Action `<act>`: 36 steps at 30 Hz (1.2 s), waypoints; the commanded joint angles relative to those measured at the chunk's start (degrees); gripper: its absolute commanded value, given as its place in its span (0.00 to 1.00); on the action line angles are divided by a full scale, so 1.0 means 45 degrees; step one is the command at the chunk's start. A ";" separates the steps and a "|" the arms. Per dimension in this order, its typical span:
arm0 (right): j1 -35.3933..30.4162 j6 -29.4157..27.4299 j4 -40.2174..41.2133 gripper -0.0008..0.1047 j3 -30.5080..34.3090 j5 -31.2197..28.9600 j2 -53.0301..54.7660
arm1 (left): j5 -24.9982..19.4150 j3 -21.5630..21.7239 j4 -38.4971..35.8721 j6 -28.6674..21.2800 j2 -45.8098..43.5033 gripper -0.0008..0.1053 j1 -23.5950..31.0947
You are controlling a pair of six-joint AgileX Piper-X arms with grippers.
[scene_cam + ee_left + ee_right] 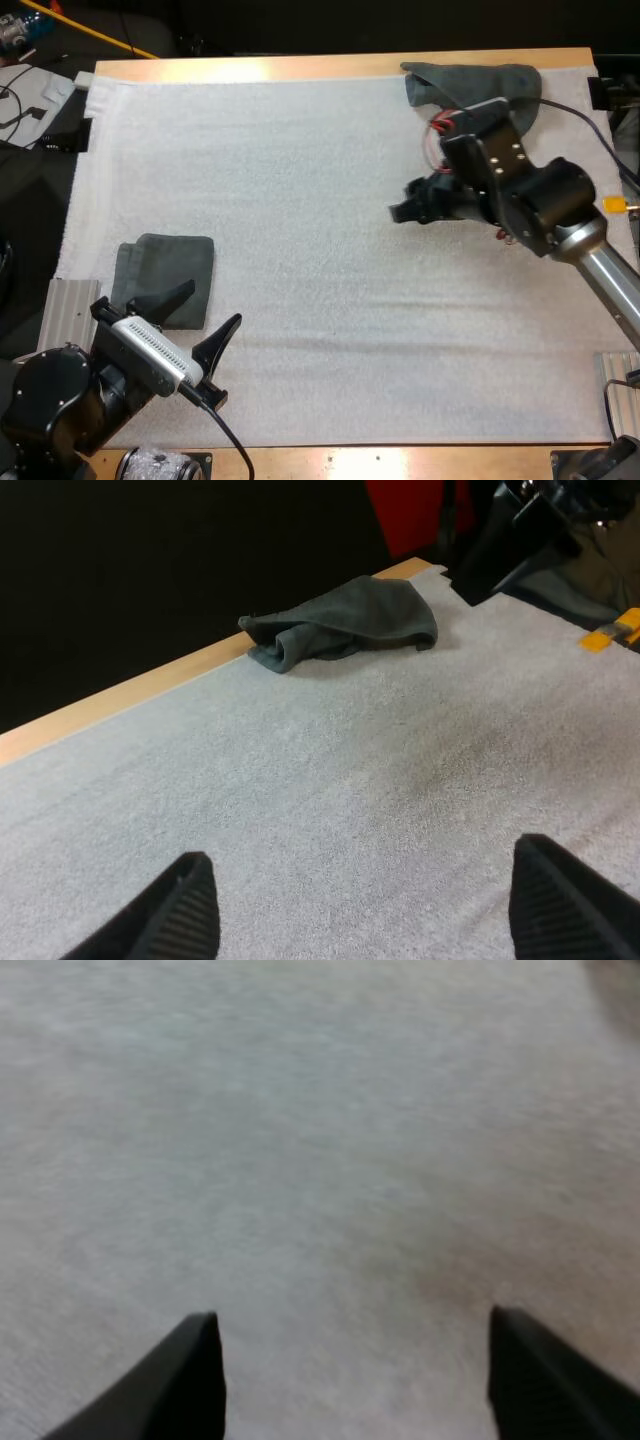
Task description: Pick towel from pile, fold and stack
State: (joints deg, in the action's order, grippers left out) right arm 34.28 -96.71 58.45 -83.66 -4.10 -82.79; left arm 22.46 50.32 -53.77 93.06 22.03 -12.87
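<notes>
**Both grippers open and empty; one towel folded, one crumpled**

My left gripper [213,303] sits at the near left of the white mat [320,200]. Its two black fingers are spread wide and hold nothing. In the left wrist view they stand well apart over bare mat. Just beside its far fingertip lies the folded towel [165,280], a flat dark grey-green rectangle near the mat's left edge. As far as I can make out, the finger is not touching it.

My right gripper [360,1380] is over the mat right of centre, pointing left. From the high view its fingers look like one dark clump, so I go by the right wrist view. There they are clearly parted with only mat between them, gripping nothing.

The crumpled towel [470,85] lies at the far right corner of the mat, against the wooden table [300,68] edge. It is just beyond the right arm's wrist and partly hidden by it.
</notes>
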 commanded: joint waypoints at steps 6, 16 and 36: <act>-0.0905 0.0155 -0.0098 0.53 0.1374 -0.0224 0.2009 | 0.0036 0.0091 0.0100 0.0148 -0.0013 0.56 -0.0042; -0.0961 0.0435 0.0188 0.53 0.2144 -0.0055 0.3919 | 0.0040 0.0086 0.0048 0.0188 0.0019 0.56 -0.0043; -0.2741 0.0715 -0.3828 0.53 0.1394 -0.1946 -0.0759 | 0.0083 0.0074 -0.0224 0.0191 0.0050 0.56 -0.0064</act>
State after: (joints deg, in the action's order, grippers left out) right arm 24.26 -93.75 43.15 -75.75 -12.12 -84.20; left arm 22.46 50.32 -54.81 93.06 22.03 -12.87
